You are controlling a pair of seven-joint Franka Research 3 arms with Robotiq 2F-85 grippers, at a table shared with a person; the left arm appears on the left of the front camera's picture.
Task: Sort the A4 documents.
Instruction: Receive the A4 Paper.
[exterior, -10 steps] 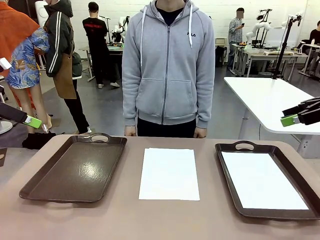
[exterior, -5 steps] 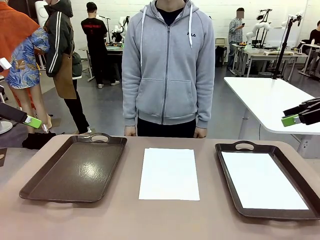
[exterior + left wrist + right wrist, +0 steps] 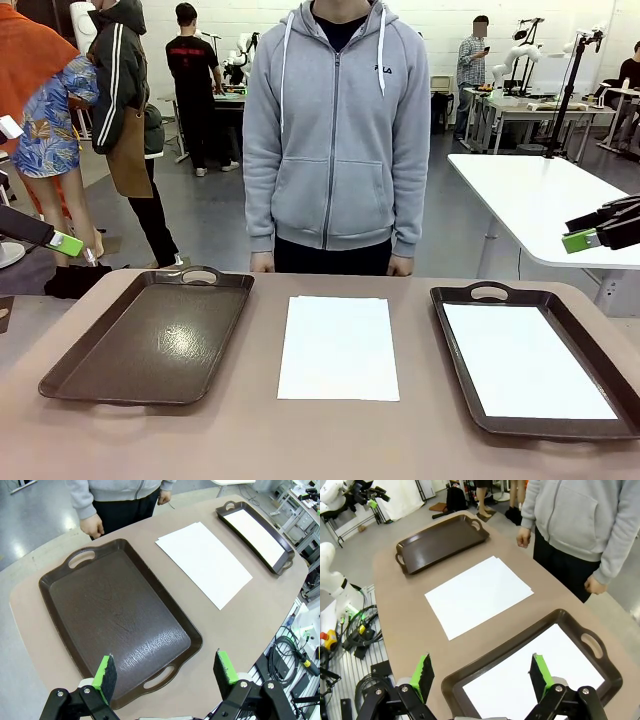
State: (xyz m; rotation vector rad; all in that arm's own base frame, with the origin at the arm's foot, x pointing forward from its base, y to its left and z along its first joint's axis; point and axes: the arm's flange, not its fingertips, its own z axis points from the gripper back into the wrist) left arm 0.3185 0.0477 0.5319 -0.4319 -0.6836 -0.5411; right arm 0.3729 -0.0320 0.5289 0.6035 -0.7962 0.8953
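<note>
Left gripper (image 3: 165, 669) and right gripper (image 3: 481, 672) both hang wide open and empty, up off the left and right ends of the table (image 3: 320, 440), so I judge I am at the start of a pick. One A4 document (image 3: 525, 360) lies in the right tray (image 3: 560, 429), the left tray (image 3: 150, 340) is bare, and the middle stack (image 3: 338, 347), seemingly two sheets, lies flat between them. Next I need one arm down at that stack's edge, lifting a single thin sheet without dragging the one beneath.
</note>
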